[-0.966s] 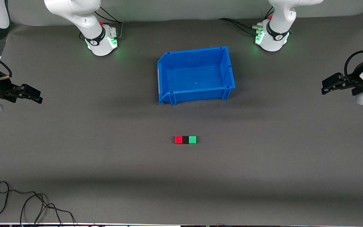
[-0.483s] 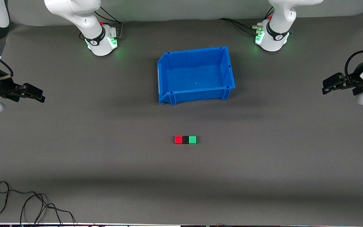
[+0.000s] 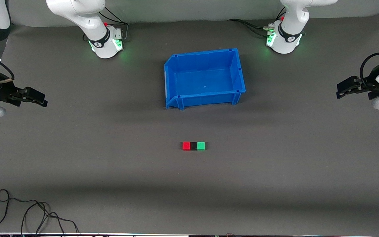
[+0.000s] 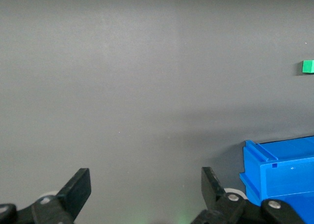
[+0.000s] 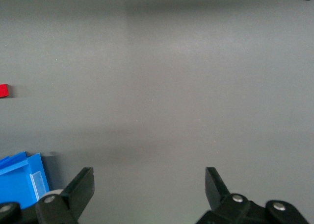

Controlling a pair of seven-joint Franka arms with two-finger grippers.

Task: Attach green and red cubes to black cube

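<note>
The red cube [image 3: 186, 145], the black cube [image 3: 193, 146] and the green cube [image 3: 201, 145] sit in one touching row on the grey mat, black in the middle, nearer to the front camera than the blue bin [image 3: 205, 95]. The red cube is toward the right arm's end, the green toward the left arm's end. My left gripper [image 3: 340, 92] is open and empty over the mat at its own end of the table. My right gripper [image 3: 42, 100] is open and empty at its own end. The left wrist view shows the green cube [image 4: 308, 66]; the right wrist view shows the red cube [image 5: 3, 90].
The blue bin is empty and stands mid-table between the arm bases; it also shows in the left wrist view [image 4: 282, 177] and the right wrist view [image 5: 19, 182]. A black cable [image 3: 28, 212] lies coiled at the mat's near corner at the right arm's end.
My right gripper has drifted slightly toward the table's middle. The left gripper and the cubes have not moved.
</note>
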